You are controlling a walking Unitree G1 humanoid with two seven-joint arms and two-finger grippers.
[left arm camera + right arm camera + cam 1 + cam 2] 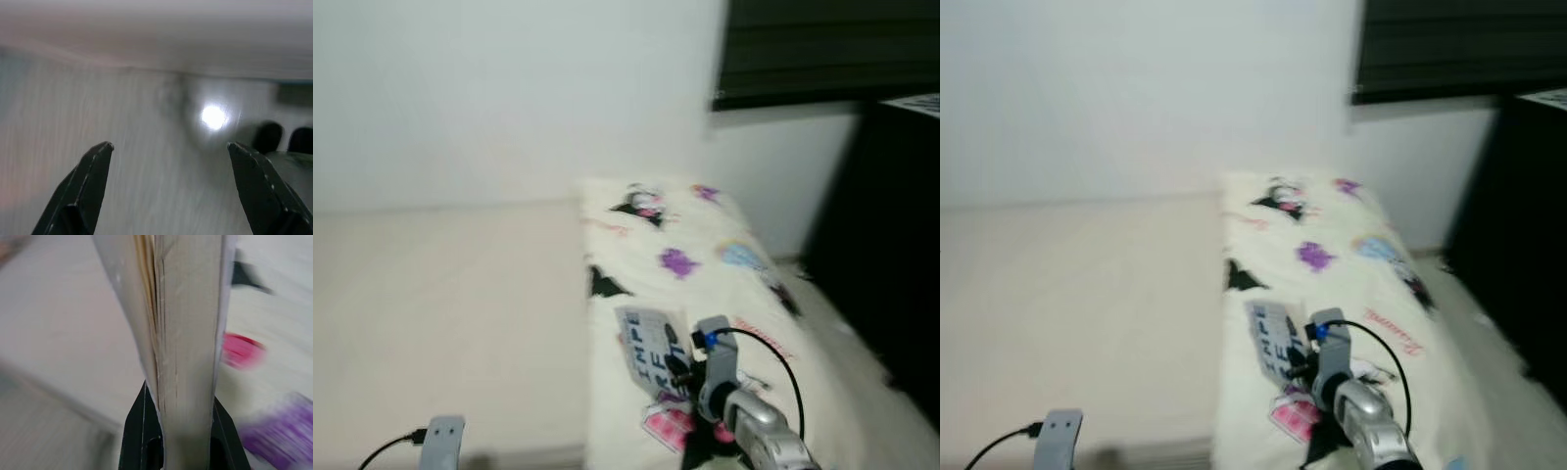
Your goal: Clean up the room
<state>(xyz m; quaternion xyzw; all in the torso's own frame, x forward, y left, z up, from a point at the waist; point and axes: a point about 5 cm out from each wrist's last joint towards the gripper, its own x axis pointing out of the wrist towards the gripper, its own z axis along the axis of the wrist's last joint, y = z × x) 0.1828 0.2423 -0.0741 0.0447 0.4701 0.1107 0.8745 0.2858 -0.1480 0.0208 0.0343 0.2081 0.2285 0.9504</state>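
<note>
My right gripper (677, 370) is shut on a thin book (648, 350) with a white cover and dark lettering. It holds the book above the near part of a cream bed cover with cartoon prints (705, 259). In the right wrist view the book's page edges (183, 333) stand clamped between the two black fingers (138, 431). Down at the lower left is my left wrist (442, 441). The left wrist view has the left gripper (168, 152) open, nothing between its fingertips (100, 152), over a blurred pale floor.
A beige mattress surface (440, 304) lies left of the printed cover. A white wall (509, 98) runs behind. A dark window blind (832, 49) is at the upper right, and dark furniture (891, 245) stands along the right side. The views are blurred.
</note>
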